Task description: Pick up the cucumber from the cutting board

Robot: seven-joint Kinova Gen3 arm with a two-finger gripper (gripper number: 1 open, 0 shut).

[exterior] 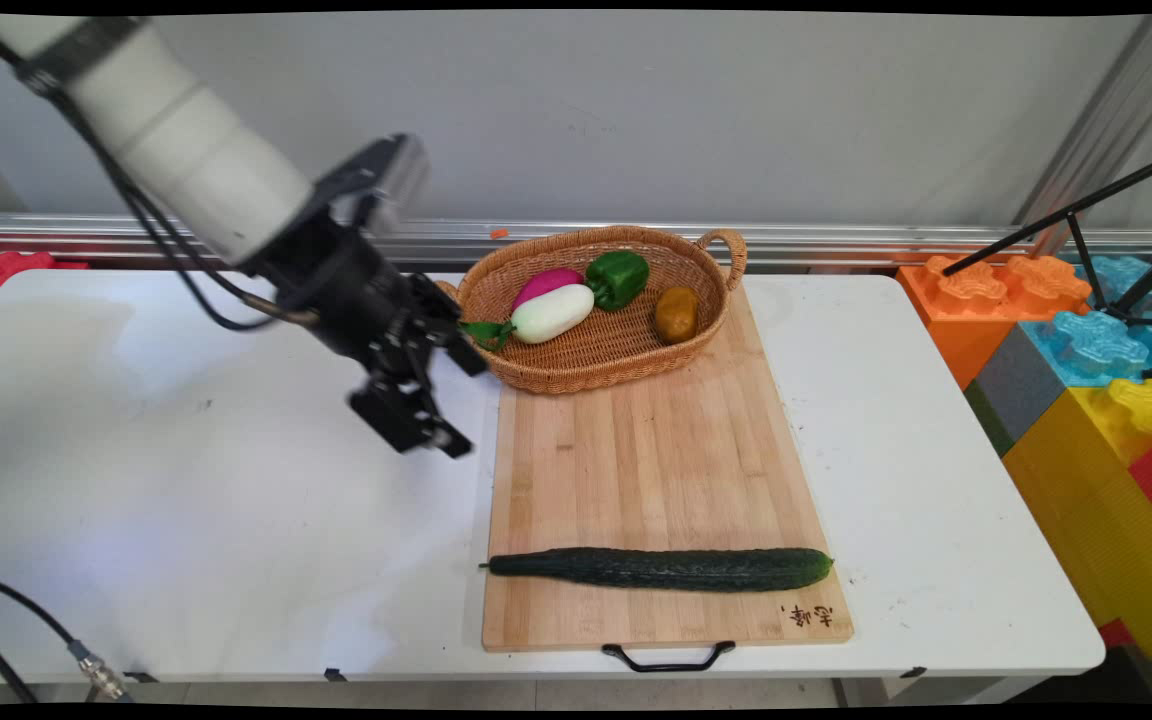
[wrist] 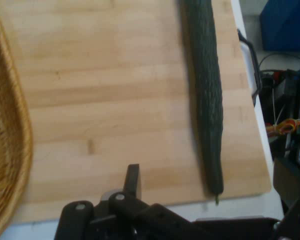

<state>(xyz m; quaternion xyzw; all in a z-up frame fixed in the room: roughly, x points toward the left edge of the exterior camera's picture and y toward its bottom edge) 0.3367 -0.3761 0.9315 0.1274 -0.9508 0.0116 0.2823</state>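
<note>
My black gripper [exterior: 458, 402] hangs open and empty over the table, just left of the wooden cutting board [exterior: 656, 450] and beside the wicker basket's [exterior: 576, 372] left end. A long dark green cucumber [exterior: 661, 568] lies across the board near its front edge. In the hand view the cucumber [wrist: 208, 95] runs down the right side of the board [wrist: 105, 100], the basket rim [wrist: 15, 150] curves in at the left, and one finger [wrist: 133, 181] rises from the bottom.
In the basket lie a white radish [exterior: 551, 313], a magenta vegetable [exterior: 546, 284], a green pepper [exterior: 618, 277] and a brown potato [exterior: 676, 313]. Large coloured blocks [exterior: 1096, 380] and a black tripod [exterior: 1106, 260] stand to the right of the table.
</note>
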